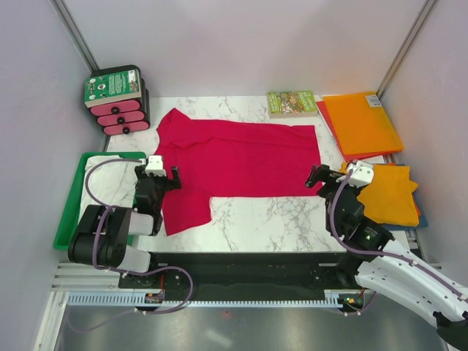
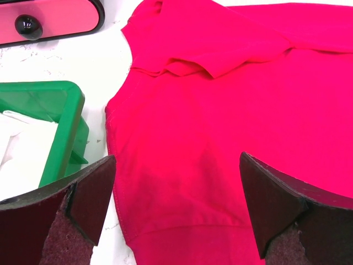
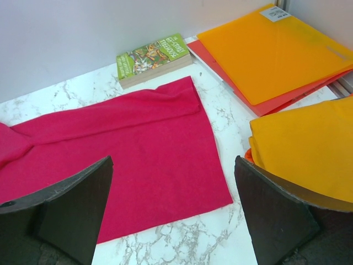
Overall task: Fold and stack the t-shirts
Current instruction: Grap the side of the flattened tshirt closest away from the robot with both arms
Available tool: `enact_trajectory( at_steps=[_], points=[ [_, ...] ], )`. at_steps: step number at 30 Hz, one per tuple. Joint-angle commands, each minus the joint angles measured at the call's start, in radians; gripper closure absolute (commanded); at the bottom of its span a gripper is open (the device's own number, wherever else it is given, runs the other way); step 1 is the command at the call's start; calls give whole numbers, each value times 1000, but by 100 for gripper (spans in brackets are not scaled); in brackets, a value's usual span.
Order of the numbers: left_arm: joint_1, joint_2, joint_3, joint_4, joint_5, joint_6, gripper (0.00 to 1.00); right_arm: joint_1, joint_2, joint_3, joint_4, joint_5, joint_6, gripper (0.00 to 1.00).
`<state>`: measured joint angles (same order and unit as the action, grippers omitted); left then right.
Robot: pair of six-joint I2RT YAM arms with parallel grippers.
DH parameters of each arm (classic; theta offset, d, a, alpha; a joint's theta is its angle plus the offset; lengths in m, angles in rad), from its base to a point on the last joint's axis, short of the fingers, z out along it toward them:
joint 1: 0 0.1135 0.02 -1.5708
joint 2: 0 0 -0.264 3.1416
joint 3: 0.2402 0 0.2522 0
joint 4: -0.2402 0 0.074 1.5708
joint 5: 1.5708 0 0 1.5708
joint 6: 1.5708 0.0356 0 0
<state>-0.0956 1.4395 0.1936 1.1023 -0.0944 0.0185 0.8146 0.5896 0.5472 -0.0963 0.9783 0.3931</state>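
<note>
**Both claws wide, one at each end of the crimson shirt**

The crimson t-shirt (image 1: 234, 157) lies flat on the table (image 1: 270, 216). Its hem points toward the right arm, and one sleeve juts out at the opposite end, toward the arm bases. The left claw (image 1: 165, 178) hangs over that sleeve end, jaws wide and empty. The right claw (image 1: 319, 178) hangs just off the shirt's near hem corner, equally wide and holding nothing. One claw at each end suits cloth this broad, since an edge lifts evenly only when pinched in two places. The fold looks already started.

Just beyond the hem rests a folded orange t-shirt (image 1: 387, 191), probably the stack this shirt will join. Beside the sleeve end, the green tray (image 1: 67, 212) holds white cloth (image 2: 16, 143), likely a shirt waiting its turn. A small book (image 1: 291, 102) sits by the far hem corner.
</note>
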Motion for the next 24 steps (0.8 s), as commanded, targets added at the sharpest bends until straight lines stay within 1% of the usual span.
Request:
enact_trajectory(
  at_steps=[1, 3, 4, 8, 10, 15, 18, 20, 21, 22, 24],
  points=[
    [4, -1, 17, 64, -28, -5, 0, 5, 62, -10, 36, 25, 13, 2],
    [4, -1, 17, 64, -28, -5, 0, 5, 125, 8, 30, 4, 44, 2],
    [4, -2, 17, 64, -28, -5, 0, 6, 142, 19, 21, -7, 94, 2],
    [4, -1, 17, 64, -28, -5, 0, 6, 197, 77, -72, -67, 171, 2],
    [4, -1, 17, 64, -28, -5, 0, 6, 187, 69, -80, -78, 179, 2],
    [4, -1, 17, 64, -28, -6, 0, 5, 101, 4, -68, -63, 219, 2],
    [4, -1, 17, 64, -28, -5, 0, 6, 72, -15, -71, -95, 253, 2],
    [4, -1, 20, 59, -28, -5, 0, 6, 64, -12, -105, -114, 282, 2],
    [45, 1, 32, 33, 42, -9, 0, 6, 64, -10, -112, -125, 279, 2],
    [57, -4, 36, 22, 77, -9, 0, 6, 64, -10, -118, -133, 276, 2],
    [59, -7, 32, 27, 82, -34, 0, 6, 76, -16, -114, -139, 263, 2]
  ],
)
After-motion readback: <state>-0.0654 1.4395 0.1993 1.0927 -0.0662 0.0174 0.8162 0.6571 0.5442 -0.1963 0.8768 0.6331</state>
